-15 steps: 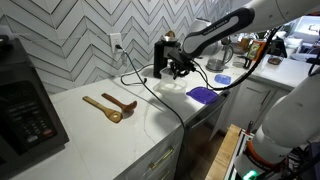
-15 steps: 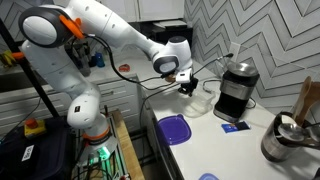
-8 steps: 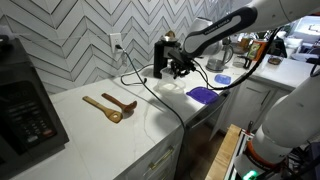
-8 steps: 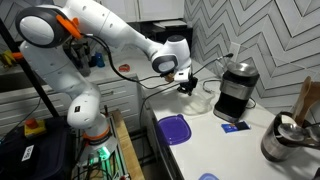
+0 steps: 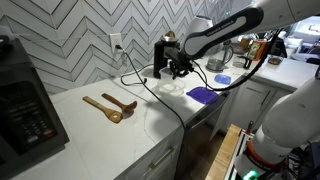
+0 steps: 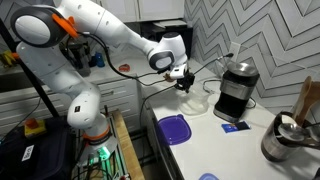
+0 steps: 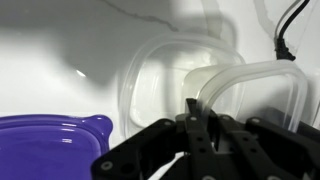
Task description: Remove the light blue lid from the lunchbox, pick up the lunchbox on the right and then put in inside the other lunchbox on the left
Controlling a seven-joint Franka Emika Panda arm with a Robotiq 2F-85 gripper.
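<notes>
The end effector (image 6: 183,85) has risen slightly, edging away from the black coffee maker (image 6: 234,90).

No text, brand or number can be read in any view. The keypad of the microwave (image 5: 25,105) at the near left in an exterior view carries marks too small to make out. The small blue card (image 6: 232,127) lying just in front of the black appliance (image 6: 233,90) on the counter shows no legible print.

flat lid (image 7: 50,140): purple | lunchbox (image 7: 150,90): translucent, seemingly whitish | wall tiles (image 5: 70,30): grey-white herringbone | spoons (image 5: 105,107): brown
</notes>
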